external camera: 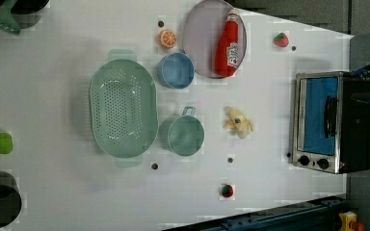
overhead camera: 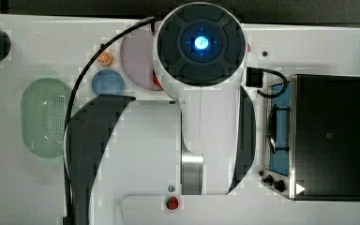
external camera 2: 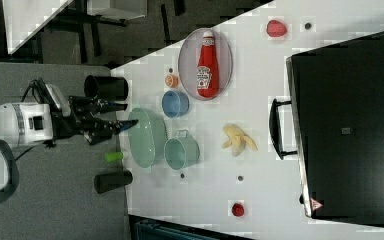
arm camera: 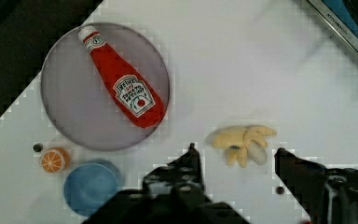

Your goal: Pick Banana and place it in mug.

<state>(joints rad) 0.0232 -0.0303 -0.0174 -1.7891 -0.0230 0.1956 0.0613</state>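
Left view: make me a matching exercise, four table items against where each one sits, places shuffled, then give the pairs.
Things:
1. ketchup bottle
2. banana
3. mug
4. orange slice

Places, as the left view shows them:
A. right beside the strainer, on the strainer's right
B. lying on the round plate
C. on bare table between the mug and the toaster oven
D. just above the blue bowl, left of the plate

Pairs: 1-B, 2-C, 3-A, 4-D
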